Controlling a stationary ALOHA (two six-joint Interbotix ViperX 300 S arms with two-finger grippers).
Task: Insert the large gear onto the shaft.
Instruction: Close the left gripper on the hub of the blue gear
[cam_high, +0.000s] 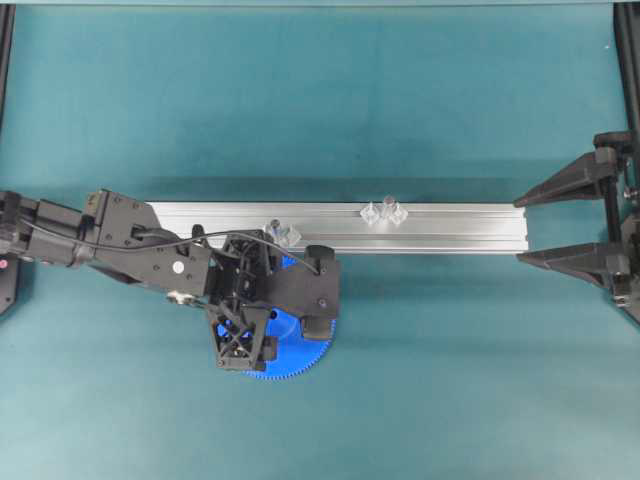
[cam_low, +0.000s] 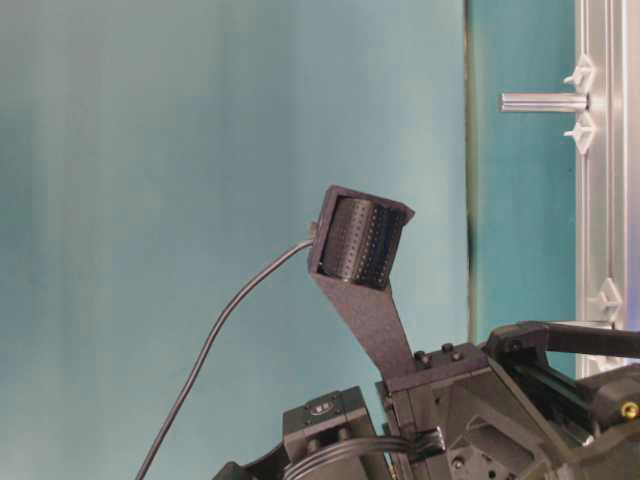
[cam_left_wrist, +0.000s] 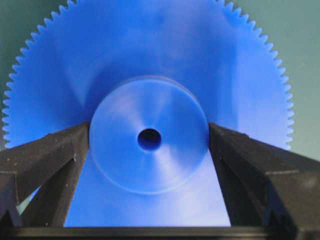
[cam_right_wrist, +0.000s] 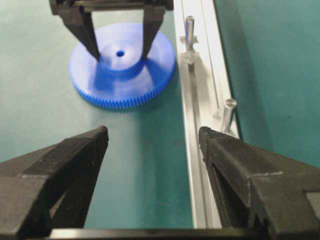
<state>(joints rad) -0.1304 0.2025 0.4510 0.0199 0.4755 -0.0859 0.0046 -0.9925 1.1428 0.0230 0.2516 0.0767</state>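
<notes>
Large gear (cam_right_wrist: 122, 67) flat on table (cam_right_wrist: 50, 75), between my left gripper (cam_right_wrist: 120, 52) fingers; rail (cam_right_wrist: 197, 100) beside it, carrying 2 pins.

The big bright-blue plastic gear (cam_right_wrist: 121, 66) with tiny teeth is lying flat on the green surface (cam_right_wrist: 60, 120), its round hub and small hole facing up. The thin silver metal pin (cam_right_wrist: 189, 31) is standing upright just beside it.
</notes>
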